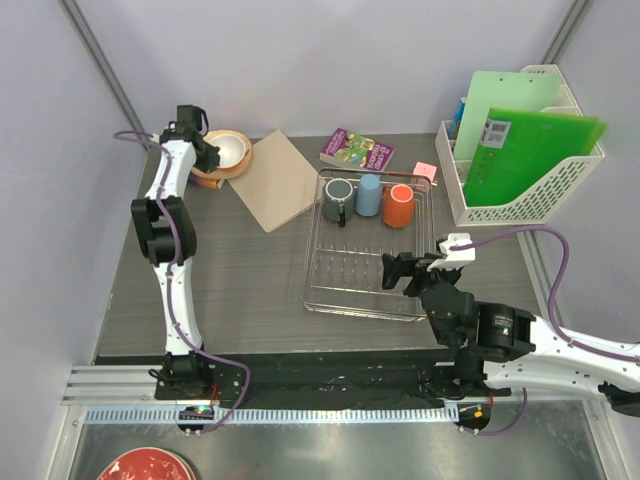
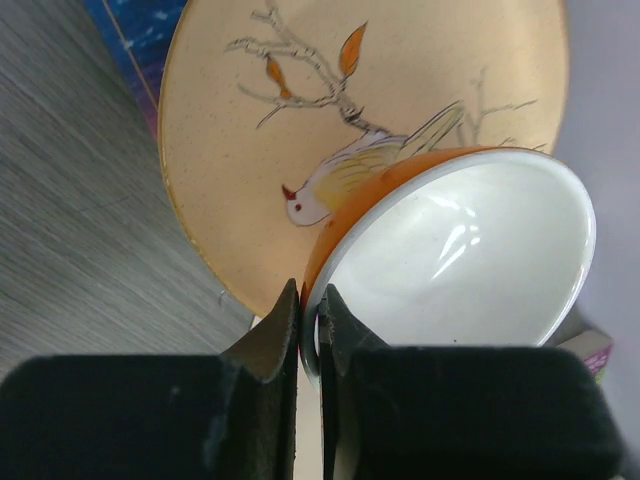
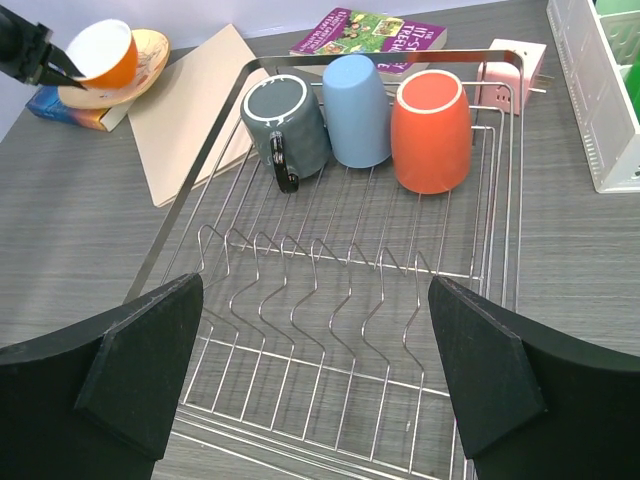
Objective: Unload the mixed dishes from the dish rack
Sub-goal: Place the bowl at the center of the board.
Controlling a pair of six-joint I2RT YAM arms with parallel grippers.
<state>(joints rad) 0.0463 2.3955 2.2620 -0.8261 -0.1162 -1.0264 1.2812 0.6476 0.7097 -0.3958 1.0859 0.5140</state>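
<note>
Left gripper (image 2: 308, 300) pinches the thin rim of the bowl (image 2: 460, 260) over the plate (image 2: 300, 100) at upper left, likely light, slick and breakable, while right gripper (image 3: 312, 300) gapes above the rack (image 3: 340, 250) holding mug (image 3: 283, 125), blue cup (image 3: 358, 110) and orange cup (image 3: 432, 130).

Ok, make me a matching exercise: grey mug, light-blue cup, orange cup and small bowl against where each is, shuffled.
1. grey mug
2. light-blue cup
3. orange cup
4. small bowl

A. middle of the row in the dish rack
B. rim pinched by the left claw, over the bird plate
C. row's end nearer the white file basket
D. row's end nearer the beige board

Pairs: 1-D, 2-A, 3-C, 4-B
</note>
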